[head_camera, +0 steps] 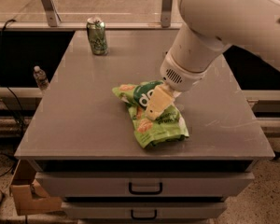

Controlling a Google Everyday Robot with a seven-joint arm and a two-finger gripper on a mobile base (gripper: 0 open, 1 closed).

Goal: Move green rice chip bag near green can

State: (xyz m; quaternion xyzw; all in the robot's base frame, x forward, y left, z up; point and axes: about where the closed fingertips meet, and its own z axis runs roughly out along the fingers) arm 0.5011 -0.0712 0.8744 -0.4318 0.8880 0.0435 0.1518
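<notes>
The green rice chip bag [154, 125] lies crumpled on the grey table [84, 111], a little right of the middle and near the front. The green can [97, 36] stands upright at the table's far left corner, well apart from the bag. My gripper [156, 107] hangs from the big white arm at the upper right. Its pale fingers point down onto the middle of the bag and cover part of the dark green logo.
The white arm [214, 27] fills the upper right and hides the far right of the table. Drawers [144, 185] sit under the table's front edge. A water bottle [39, 77] stands on a ledge beyond the table's left edge, and a cardboard box [25, 195] at the lower left.
</notes>
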